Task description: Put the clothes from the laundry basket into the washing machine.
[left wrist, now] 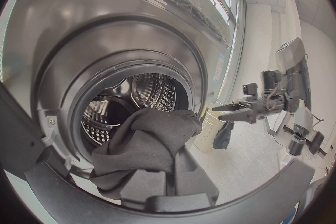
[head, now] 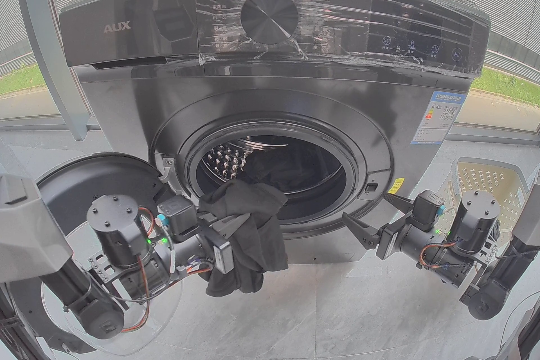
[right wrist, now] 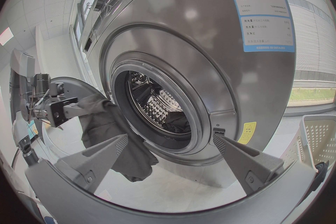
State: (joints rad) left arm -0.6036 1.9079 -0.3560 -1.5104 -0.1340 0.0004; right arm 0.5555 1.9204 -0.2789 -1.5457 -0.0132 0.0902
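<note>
One black garment (head: pixel 250 232), clamped in the jaws of the left gripper (head: pixel 235 221), at the lower left rim of the washing machine (head: pixel 270 91) opening; upper fold at the rim, the rest draped down outside the front panel. One further dark cloth (head: pixel 292 167) inside the drum. Door (head: pixel 90 181) open to the left. Right gripper (head: pixel 365 206), jaws spread wide, before the machine's lower right front. Laundry basket (head: pixel 489 181), pale and perforated, on the floor by the machine's right corner.
</note>
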